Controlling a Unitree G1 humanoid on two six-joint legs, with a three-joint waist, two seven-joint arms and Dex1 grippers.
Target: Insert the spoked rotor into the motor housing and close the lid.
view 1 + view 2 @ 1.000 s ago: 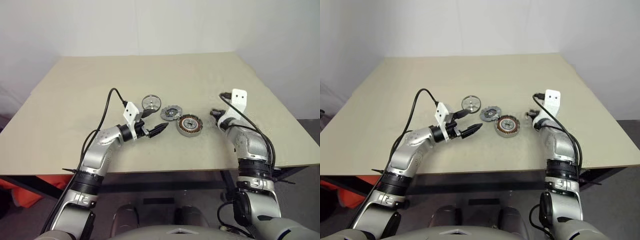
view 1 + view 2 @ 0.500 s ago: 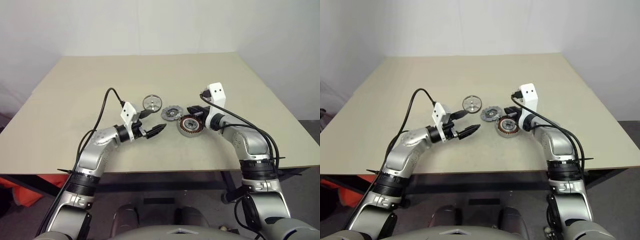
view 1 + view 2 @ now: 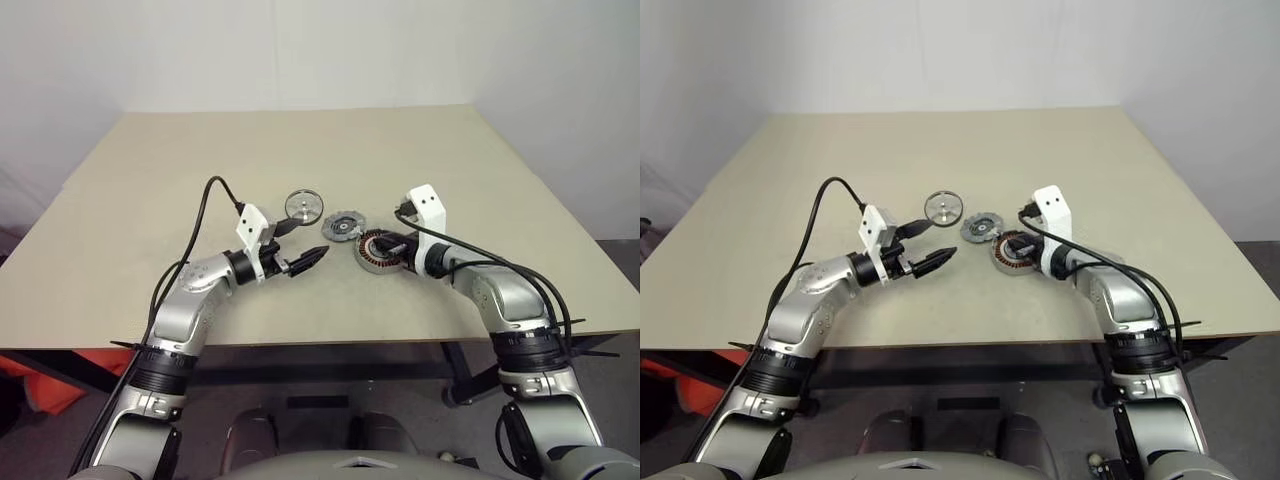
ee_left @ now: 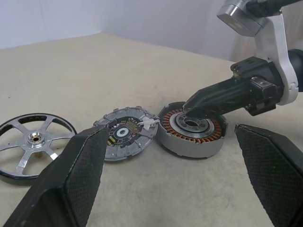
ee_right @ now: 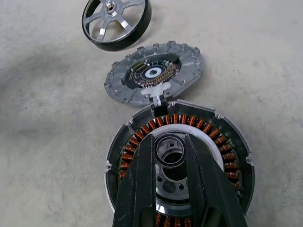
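Observation:
The motor housing (image 3: 378, 252), a silver cup ringed with copper windings, rests on the table. Touching its far left edge lies the lid (image 3: 344, 225), a flat grey disc. Further left is the spoked rotor (image 3: 303, 205), dark-rimmed with silver spokes, flat on the table. My right gripper (image 5: 170, 140) points down into the housing's centre, fingers drawn close together with a small ring held between them. My left gripper (image 3: 299, 243) hovers open just left of the parts, level and aimed toward the lid and housing, holding nothing.
The beige table (image 3: 200, 160) stretches wide around the three parts. Its front edge (image 3: 330, 340) runs just below my forearms. A black cable (image 3: 208, 205) loops up from the left wrist.
My right arm has swung in from the right and tipped down, bringing its fingers over the housing's centre. The left arm and all three parts have stayed put.

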